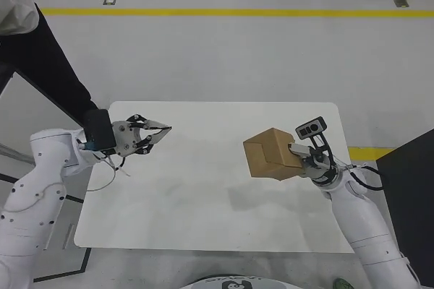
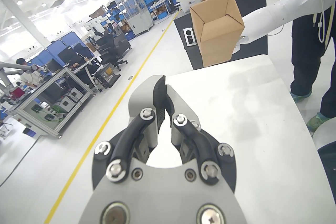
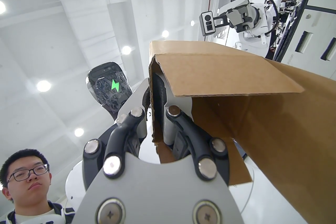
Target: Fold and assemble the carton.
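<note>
Your right gripper [image 1: 298, 153] has the brown cardboard carton [image 1: 273, 153] up over the right side of the white worktop [image 1: 202, 209]. The top view gives you its closed faces. The right wrist view adds the fingers [image 3: 158, 95] clamped on a wall edge, next to a flap folded across the open end. The left gripper [image 1: 159, 132] sits over the worktop's left side, well apart from the carton, fingers pressed together on nothing.

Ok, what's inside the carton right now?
One finger of the right claw sits inside the carton, pinching its wall. Otherwise bare cardboard shows; a flap covers the deeper interior.
</note>
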